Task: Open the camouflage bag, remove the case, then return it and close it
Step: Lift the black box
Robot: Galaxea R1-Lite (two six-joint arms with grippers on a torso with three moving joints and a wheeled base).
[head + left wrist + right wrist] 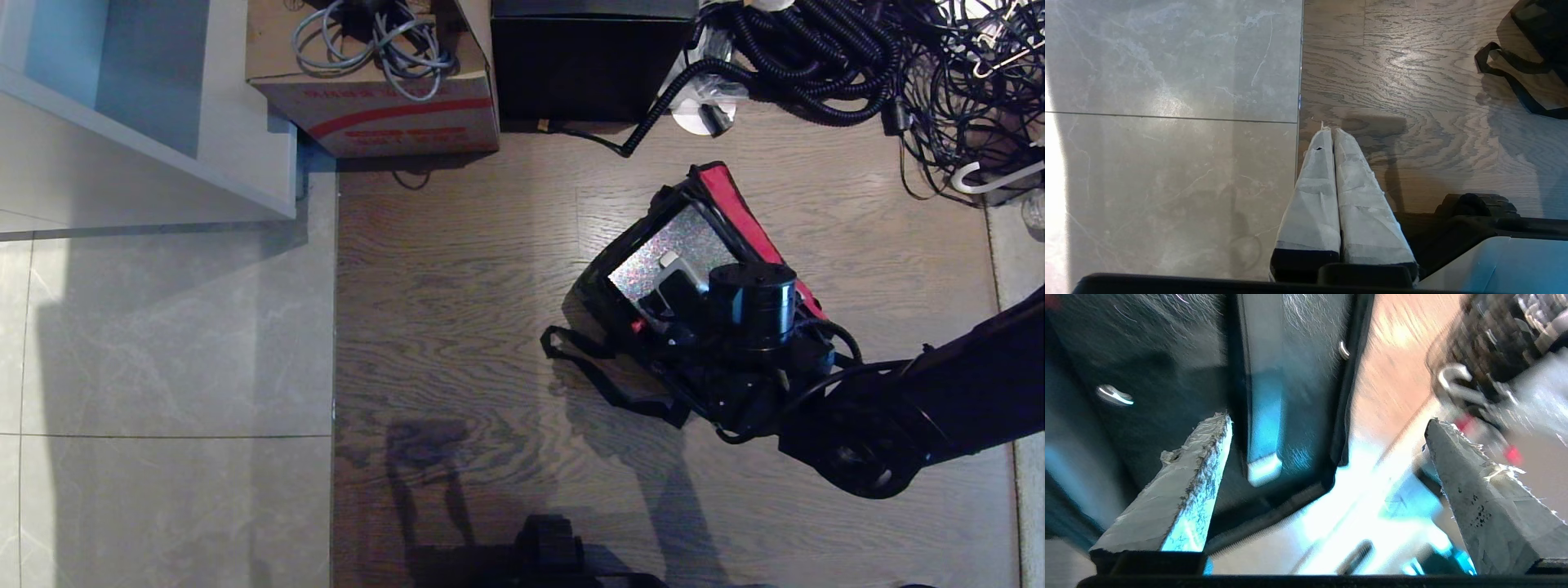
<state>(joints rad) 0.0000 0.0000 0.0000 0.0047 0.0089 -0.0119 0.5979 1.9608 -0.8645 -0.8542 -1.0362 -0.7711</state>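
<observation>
Only right wrist shows gripper spread.

left tool fingers together | right tool fingers spread wide

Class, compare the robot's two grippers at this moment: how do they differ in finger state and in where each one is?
The left gripper has its fingers pressed together; the right gripper has its fingers spread wide, holding nothing.
The left gripper hangs over bare floor at the seam between tile and wood; the right gripper is over the open camouflage bag, just above the case inside it.
Both have pale, frayed wrapping on their fingers.
</observation>
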